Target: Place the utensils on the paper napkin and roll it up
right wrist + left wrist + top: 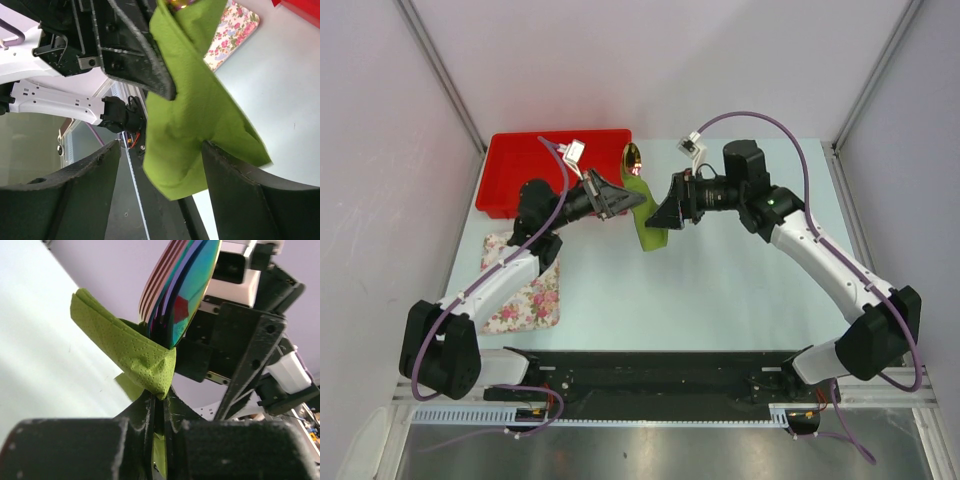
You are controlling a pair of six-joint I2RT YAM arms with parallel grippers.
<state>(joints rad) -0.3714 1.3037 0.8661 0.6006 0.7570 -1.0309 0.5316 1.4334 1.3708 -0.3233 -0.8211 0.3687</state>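
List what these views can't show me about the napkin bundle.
Utensil count: one shiny end shows; the green napkin wraps the rest in every view.
Left tool: shut on the napkin in the left wrist view; paper hides any handle inside the pinch.
Right tool: open around the napkin's tail, right wrist view; contact unclear.
Red tray: top view, left arm covers its near right corner.

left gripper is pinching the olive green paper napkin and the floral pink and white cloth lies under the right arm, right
No: the floral pink and white cloth lies under the left arm, as the top external view shows. The left gripper does pinch the olive green paper napkin.
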